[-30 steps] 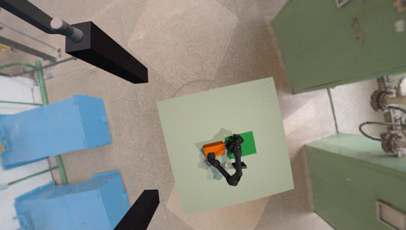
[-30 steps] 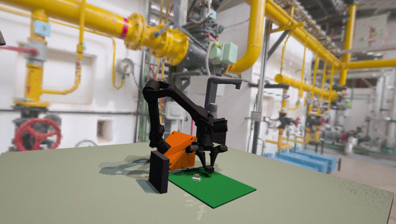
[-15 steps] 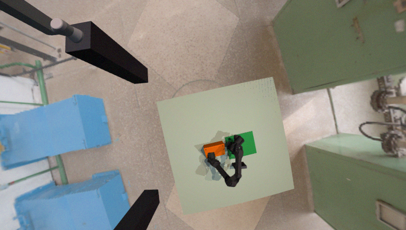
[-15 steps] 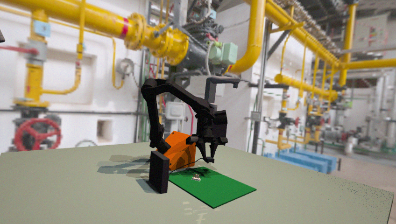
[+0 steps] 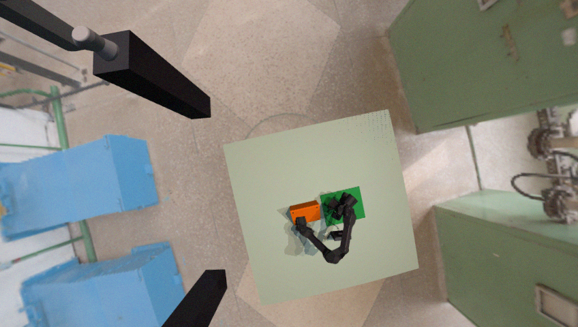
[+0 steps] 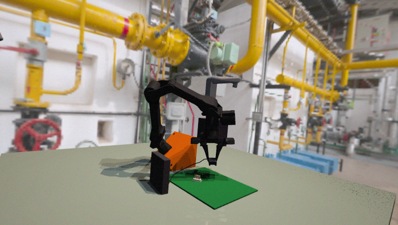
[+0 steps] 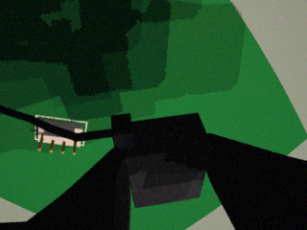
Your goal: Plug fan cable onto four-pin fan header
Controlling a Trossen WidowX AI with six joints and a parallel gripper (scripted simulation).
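Observation:
My gripper [image 6: 212,159] [image 7: 163,149] is shut on the fan's black plug [image 6: 212,161] [image 7: 168,179] and holds it in the air above the green board [image 5: 360,212] [image 6: 218,200] [image 7: 206,112]. The thin black cable [image 6: 186,167] [image 7: 98,134] runs from the plug to the left and passes across the view of the header in the wrist view. The white four-pin header [image 6: 196,180] [image 7: 59,139] stands on the board with its pins bare, left of the plug in the wrist view. In the top view the arm hides the plug and header.
A black upright block, the fan [image 6: 159,172] [image 5: 335,235], stands beside the board's edge. An orange box [image 5: 305,212] [image 6: 181,150] stands on the table [image 5: 275,161] [image 6: 83,195] next to the board, close to the arm's base. The cable hangs low between the fan and the plug.

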